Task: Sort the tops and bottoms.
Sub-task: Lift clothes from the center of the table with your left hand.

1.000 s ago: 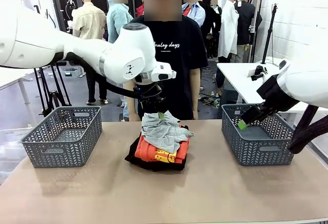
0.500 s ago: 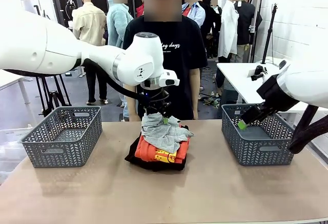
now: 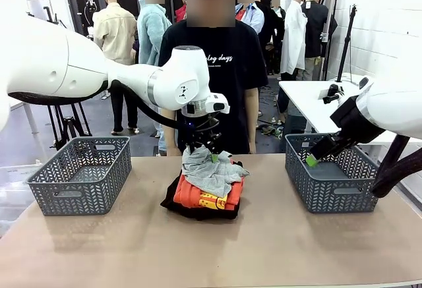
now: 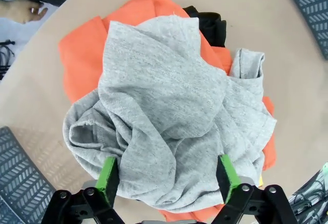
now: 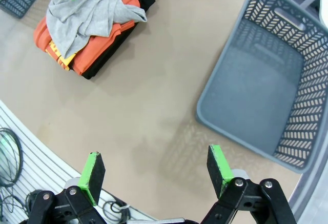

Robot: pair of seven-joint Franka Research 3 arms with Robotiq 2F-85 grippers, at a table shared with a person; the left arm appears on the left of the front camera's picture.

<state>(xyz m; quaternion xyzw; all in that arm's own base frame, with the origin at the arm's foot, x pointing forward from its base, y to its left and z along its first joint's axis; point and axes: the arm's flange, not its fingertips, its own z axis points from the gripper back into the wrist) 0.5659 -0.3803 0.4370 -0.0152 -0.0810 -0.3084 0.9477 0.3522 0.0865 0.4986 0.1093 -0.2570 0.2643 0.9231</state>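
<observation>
At the table's middle lies a stack of clothes. A crumpled pale grey top (image 3: 210, 172) (image 4: 164, 96) is uppermost, on a folded orange top (image 3: 200, 196) (image 4: 82, 49) with a yellow print. The black bottoms (image 3: 198, 211) (image 4: 207, 23) lie underneath. My left gripper (image 3: 208, 153) (image 4: 167, 178) is down on the grey top's far edge, open, its green pads wide apart with grey fabric between them. My right gripper (image 3: 315, 156) (image 5: 156, 167) hangs open and empty over the near left rim of the right basket.
A grey plastic basket (image 3: 79, 176) stands at the left, and another (image 3: 330, 186) (image 5: 256, 96) at the right. A person in a black T-shirt (image 3: 227, 70) stands at the far edge behind the stack. The person's hand (image 4: 23, 9) hangs beside the table edge.
My left gripper has swung slightly right and come down from above the stack onto the grey top, jaws still wide. The right arm has stayed put.
</observation>
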